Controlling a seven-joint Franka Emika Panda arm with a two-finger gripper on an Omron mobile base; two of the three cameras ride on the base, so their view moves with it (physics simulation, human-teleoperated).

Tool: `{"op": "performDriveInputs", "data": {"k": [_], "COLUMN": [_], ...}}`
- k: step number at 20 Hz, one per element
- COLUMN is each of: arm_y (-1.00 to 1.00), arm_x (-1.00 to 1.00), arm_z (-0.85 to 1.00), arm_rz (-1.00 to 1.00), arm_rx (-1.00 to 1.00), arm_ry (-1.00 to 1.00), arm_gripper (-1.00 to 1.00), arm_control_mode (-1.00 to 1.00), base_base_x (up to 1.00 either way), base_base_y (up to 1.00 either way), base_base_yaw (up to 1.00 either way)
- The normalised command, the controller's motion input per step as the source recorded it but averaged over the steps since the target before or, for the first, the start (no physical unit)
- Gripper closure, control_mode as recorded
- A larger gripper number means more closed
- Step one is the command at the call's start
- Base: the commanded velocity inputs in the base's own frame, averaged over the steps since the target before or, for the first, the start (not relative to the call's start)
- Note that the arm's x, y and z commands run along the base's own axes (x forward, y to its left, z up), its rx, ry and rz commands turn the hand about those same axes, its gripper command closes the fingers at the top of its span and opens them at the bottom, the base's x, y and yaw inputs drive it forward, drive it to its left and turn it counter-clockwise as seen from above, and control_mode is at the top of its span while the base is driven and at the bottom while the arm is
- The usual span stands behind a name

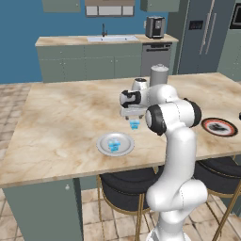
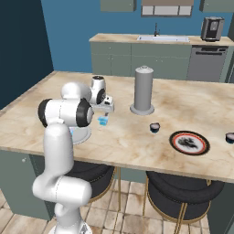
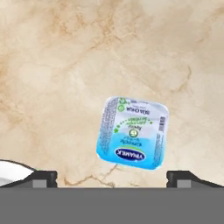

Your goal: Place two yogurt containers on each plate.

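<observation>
Left of the pincer [image 1: 133,117] and a little nearer the bench's [image 1: 61,127] front edge lies the silver-grey plate [image 1: 123,149], with one light blue yogurt cup [image 1: 113,145] sitting on it. The pincer hangs over the marble bench top with its fingers [image 3: 43,178] spread wide apart and nothing between them. Directly below it, on the bare bench just beside the silver-grey plate, stands the second light blue yogurt cup [image 3: 132,132]; in the hand view its printed pale lid faces up and sits a little askew between the two dark fingertips, clear of both. Beyond the pincer and to its right rises a tall grey canister [image 2: 143,89] with a knob on top. Further right, well apart from the pincer, a dark yogurt cup [image 2: 155,128] stands on the bench, just beside the black plate with the red rim [image 2: 201,149]. Another dark yogurt cup [image 2: 229,137] stands past that plate, at the right edge of the right base view.
</observation>
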Motion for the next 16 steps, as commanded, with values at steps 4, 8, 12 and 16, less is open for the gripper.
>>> {"op": "performDriveInputs", "data": {"k": [4,8,12,16], "arm_y": [0.00,0.00,0.00,-0.15], "arm_x": [0.30,0.29,0.48,0.08], "arm_z": [-0.24,-0.36,-0.28,-0.03], "arm_rz": [-0.19,-0.01,0.00,0.01], "arm_rx": [0.00,-0.06,-0.02,0.00], "arm_ry": [0.00,0.00,0.00,0.02], "arm_gripper": [-1.00,-1.00,-1.00,-1.00], "arm_control_mode": [-1.00,-1.00,-1.00,-1.00], "base_base_x": [0.00,0.00,0.00,0.00], "base_base_y": [0.00,0.00,0.00,0.00], "base_base_yaw": [0.00,0.00,0.00,0.00]}}
